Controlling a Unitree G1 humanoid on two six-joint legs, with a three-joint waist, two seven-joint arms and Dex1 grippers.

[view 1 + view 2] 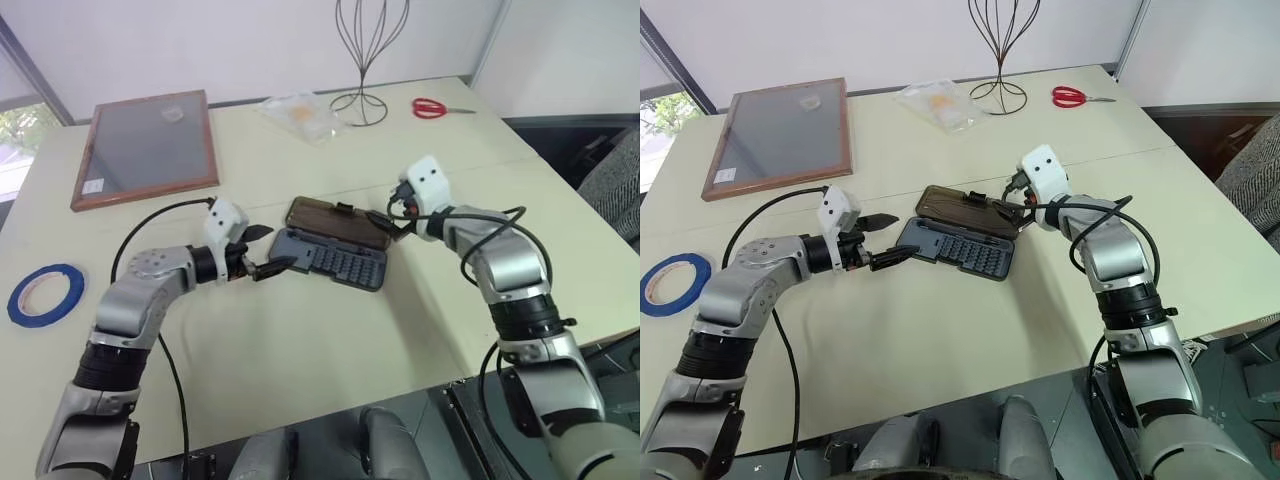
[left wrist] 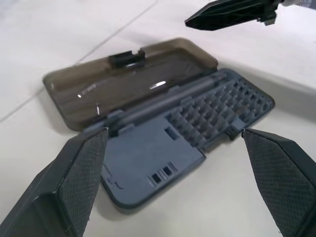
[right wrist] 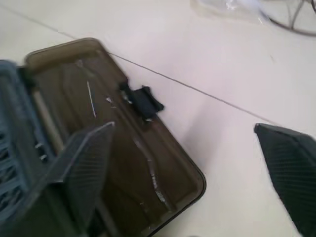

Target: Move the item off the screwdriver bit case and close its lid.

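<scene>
Blue tape roll (image 1: 45, 294) at tabletop's left edge | bit case (image 1: 333, 257) mid-table, lid (image 1: 337, 222) lying open | left gripper (image 1: 266, 250) wide, at case's left end | right gripper (image 3: 197, 163) wide, over lid

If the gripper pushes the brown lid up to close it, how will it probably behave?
The lid lies flat and open, joined to the case along one long edge, so it would probably swing over. It looks thin and glossy, so fingers may slip.
</scene>
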